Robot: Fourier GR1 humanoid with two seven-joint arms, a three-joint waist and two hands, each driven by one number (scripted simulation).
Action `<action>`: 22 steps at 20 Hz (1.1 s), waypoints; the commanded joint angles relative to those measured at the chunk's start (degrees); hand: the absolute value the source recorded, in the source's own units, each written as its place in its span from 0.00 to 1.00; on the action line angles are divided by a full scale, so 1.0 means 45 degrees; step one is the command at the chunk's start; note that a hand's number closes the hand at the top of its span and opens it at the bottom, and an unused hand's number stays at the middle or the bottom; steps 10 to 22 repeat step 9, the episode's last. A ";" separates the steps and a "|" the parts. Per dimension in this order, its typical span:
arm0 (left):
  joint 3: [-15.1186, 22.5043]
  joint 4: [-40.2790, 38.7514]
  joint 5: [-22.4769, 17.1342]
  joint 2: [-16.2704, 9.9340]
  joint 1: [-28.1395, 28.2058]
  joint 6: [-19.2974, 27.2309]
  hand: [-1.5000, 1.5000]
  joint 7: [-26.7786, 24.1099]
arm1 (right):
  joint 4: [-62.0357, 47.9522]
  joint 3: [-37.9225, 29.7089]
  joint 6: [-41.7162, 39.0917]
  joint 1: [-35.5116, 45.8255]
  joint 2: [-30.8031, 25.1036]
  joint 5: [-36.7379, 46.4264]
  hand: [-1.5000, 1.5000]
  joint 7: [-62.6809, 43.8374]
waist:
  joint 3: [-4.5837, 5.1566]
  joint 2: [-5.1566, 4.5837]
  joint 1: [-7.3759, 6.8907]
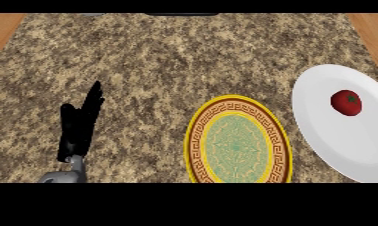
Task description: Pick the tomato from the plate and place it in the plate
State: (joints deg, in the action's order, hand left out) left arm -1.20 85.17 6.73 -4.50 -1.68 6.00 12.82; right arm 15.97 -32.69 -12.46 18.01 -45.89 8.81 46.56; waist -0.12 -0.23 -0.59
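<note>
Small red round tomato point(346, 102) lying on the plain white plate point(317, 120), beside the yellow-rimmed patterned plate point(198, 140); left robot hand point(80, 127) rests open-fingered on the speckled granite worktop point(184, 55), right unseen; stage undecidable.

Speckled granite counter point(184, 60), wooden edges point(10, 25)

Two plates sit on one bench point(148, 60) — a white plate point(325, 130) at three o'clock, and a patterned plate point(238, 142) with a yellow rim at five o'clock. One tomato point(346, 102) — on the white plate. One hand point(80, 125) shows, at eight o'clock.
</note>
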 commanded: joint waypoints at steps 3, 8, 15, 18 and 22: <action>-0.0011 -0.0169 -0.0023 0.0120 -0.0092 -0.0008 0.50 -0.0308 | -0.1220 -0.0268 0.0157 0.0486 -0.0760 -0.0205 0.00 -0.0043 | -0.0018 -0.0028 -0.0077; -0.0058 0.0059 0.0049 -0.0059 -0.0340 -0.0053 0.50 0.0305 | -0.1453 -0.0148 0.0393 -0.0317 -0.0815 -0.0145 0.00 0.0857 | -0.0029 -0.0030 -0.0057; -0.0320 -0.0790 -0.0220 -0.0059 -0.0407 -0.0242 0.50 -0.0425 | -0.1373 0.0120 0.0860 0.0211 -0.0861 0.0113 0.00 0.0133 | -0.0022 -0.0041 -0.0073; -0.0320 -0.0790 -0.0220 -0.0059 -0.0407 -0.0242 0.50 -0.0425 | -0.1373 0.0120 0.0860 0.0211 -0.0861 0.0113 0.00 0.0133 | -0.0022 -0.0041 -0.0073; -0.0320 -0.0790 -0.0220 -0.0059 -0.0407 -0.0242 0.50 -0.0425 | -0.1373 0.0120 0.0860 0.0211 -0.0861 0.0113 0.00 0.0133 | -0.0022 -0.0041 -0.0073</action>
